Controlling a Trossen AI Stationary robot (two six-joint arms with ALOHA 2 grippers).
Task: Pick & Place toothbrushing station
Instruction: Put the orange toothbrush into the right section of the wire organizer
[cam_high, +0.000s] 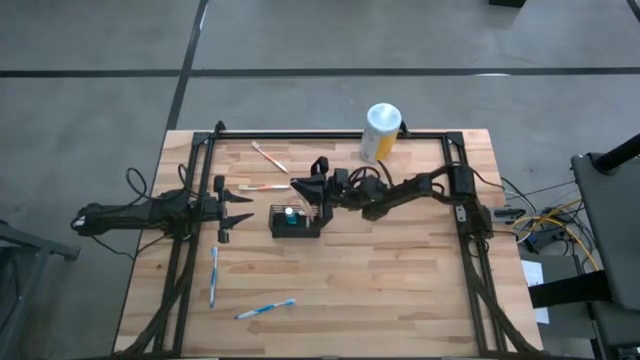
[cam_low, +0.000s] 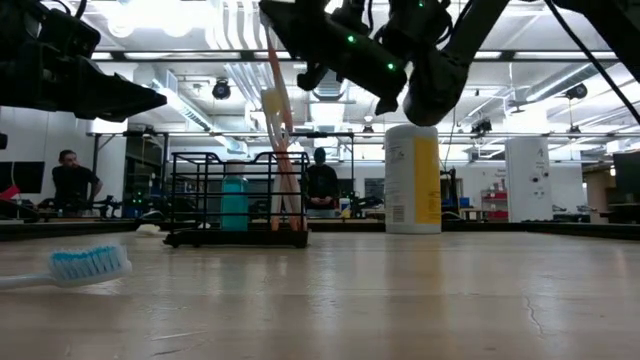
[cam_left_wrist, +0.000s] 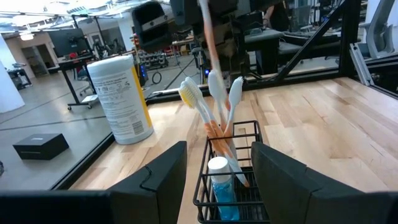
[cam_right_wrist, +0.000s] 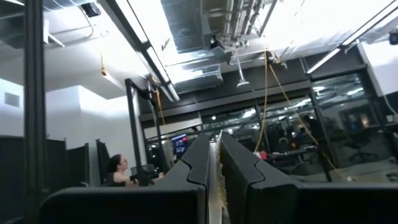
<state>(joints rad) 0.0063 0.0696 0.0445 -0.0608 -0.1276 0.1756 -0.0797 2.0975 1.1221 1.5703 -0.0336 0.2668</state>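
The toothbrushing station, a small black wire basket (cam_high: 296, 221), stands on the table's middle and also shows in the low view (cam_low: 238, 200). It holds a teal tube (cam_left_wrist: 219, 186) and toothbrushes leaning head-up (cam_left_wrist: 189, 94). My right gripper (cam_high: 303, 187) hovers over the basket, shut on an orange-handled toothbrush (cam_low: 283, 140). My left gripper (cam_high: 243, 205) is open and empty, just left of the basket, with its fingers pointing at it (cam_left_wrist: 217, 155). My right gripper pinches the orange toothbrush's upper handle (cam_left_wrist: 206, 25) between its two fingers (cam_right_wrist: 200, 165), coming from the table's right, above the basket. The brush stands almost upright, a little tilted. Its lower end (cam_low: 296, 215) is down inside the basket.
A white-topped yellow canister (cam_high: 380, 132) stands at the far edge, right of the middle. Two toothbrushes (cam_high: 268, 157) (cam_high: 262, 187) lie far-left of the basket. Two blue-white ones (cam_high: 213, 275) (cam_high: 265, 310) lie near the front left. People show in the room beyond the table.
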